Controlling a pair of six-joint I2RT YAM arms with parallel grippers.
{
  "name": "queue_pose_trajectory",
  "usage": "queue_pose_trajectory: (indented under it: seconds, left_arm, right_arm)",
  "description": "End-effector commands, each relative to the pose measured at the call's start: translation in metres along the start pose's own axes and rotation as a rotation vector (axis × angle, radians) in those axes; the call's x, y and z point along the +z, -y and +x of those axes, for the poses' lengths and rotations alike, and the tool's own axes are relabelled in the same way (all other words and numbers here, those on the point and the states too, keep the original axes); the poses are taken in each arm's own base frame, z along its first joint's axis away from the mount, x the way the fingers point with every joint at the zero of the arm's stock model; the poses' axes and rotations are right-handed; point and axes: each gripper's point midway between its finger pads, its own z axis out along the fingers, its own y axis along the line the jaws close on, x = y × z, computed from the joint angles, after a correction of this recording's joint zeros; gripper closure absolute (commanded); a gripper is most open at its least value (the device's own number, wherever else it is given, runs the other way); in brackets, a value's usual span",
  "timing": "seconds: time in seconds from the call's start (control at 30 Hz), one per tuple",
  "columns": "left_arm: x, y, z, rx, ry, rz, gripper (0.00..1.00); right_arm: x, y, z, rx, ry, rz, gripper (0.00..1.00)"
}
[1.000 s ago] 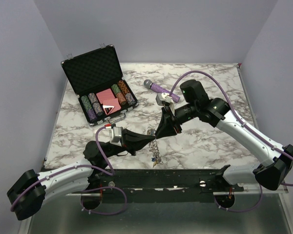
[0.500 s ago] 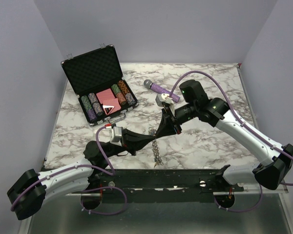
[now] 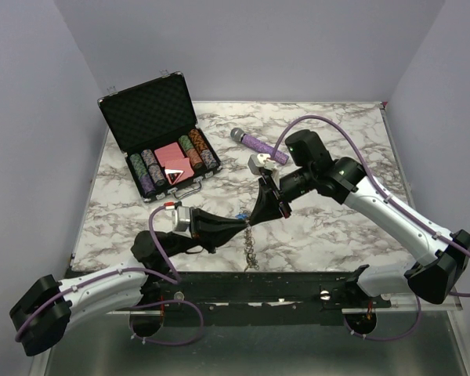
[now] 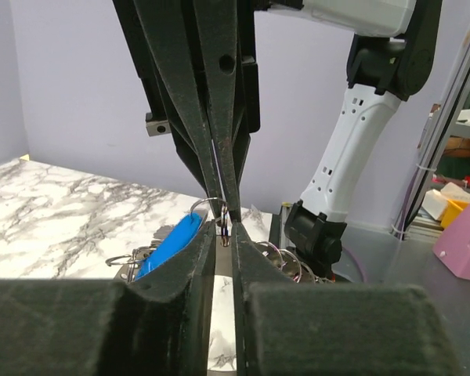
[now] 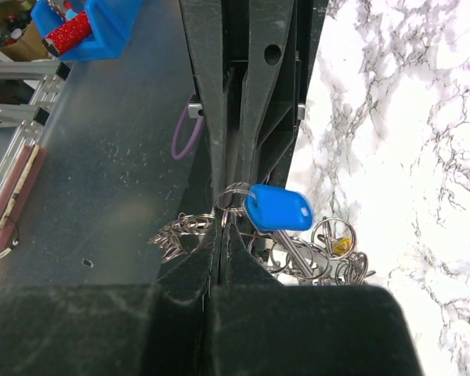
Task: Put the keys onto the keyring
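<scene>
You seem mid-threading above the counter's (image 3: 329,235) near edge; right hand (image 5: 222,222) pinched shut on the key bunch (image 5: 278,207); left hand (image 4: 225,232) barely parted, hold unclear; next needs fine alignment.

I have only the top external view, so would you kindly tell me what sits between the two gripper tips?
Observer: A blue key on a small ring, clear in the right wrist view.
Operator: Thank you; is the right gripper closed?
Observer: Yes, the right gripper is shut, its tips meeting at that ring's edge.
Operator: Are other keys near?
Observer: A yellow key head shows among a cluster of rings beside the blue key.
</scene>
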Motion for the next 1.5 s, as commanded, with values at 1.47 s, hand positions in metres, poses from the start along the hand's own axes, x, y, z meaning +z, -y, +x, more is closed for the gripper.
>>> queue_pose_trajectory:
  seconds: [1.47]
  left_arm:
    - [0.003, 0.005, 0.004, 0.625, -0.597, 0.347, 0.51]
  right_arm:
    - [-0.011, -0.002, 0.023, -0.059, -0.076, -0.019, 1.00]
